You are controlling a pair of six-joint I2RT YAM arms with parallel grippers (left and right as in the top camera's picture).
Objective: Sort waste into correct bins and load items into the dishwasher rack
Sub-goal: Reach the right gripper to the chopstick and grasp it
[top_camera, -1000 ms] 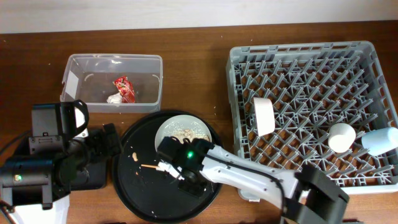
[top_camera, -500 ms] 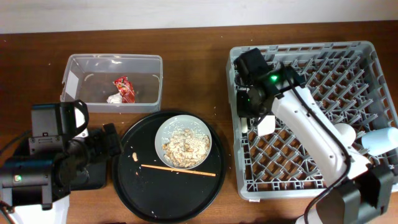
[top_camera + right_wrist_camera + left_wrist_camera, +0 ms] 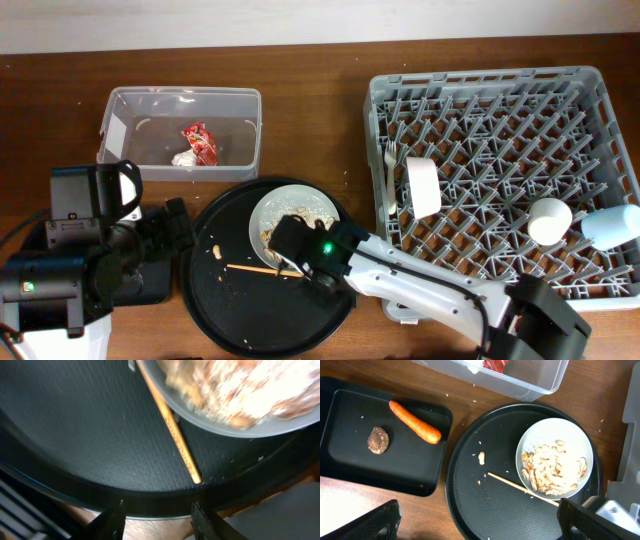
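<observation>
Because the wooden chopstick point(image 3: 252, 268) is thin, light and stiff, and lies flat on the round black tray point(image 3: 240, 310), it will probably roll or skid before it lifts. A pinch across its width, on the bare length clear of the plate, looks the safest hold. Overhead, it sits at lower centre, just below the small plate point(image 3: 300, 190) of rice-like leftovers. Its right part is hidden under the right gripper point(image 3: 308, 272), whose arm reaches in low from the lower right corner. The jaws are partly open here. The grey dishwasher rack point(image 3: 470, 82) fills the right side, well apart.

In the left wrist view, the chopstick point(image 3: 520, 488) slants down to the right past the plate's lower rim. The carrot point(image 3: 415, 428) and brown food lump point(image 3: 377, 440) lie in the shallow black tray point(image 3: 350, 415) at upper left. The left gripper point(image 3: 477, 512) hangs above the worktop, jaws spread wide and empty.

In the right wrist view, the right gripper point(image 3: 157, 520) tilts down over the tray, jaws apart and holding nothing. The chopstick point(image 3: 172, 435) ends just above the gap. Whether it touches the plate rim I cannot tell.
</observation>
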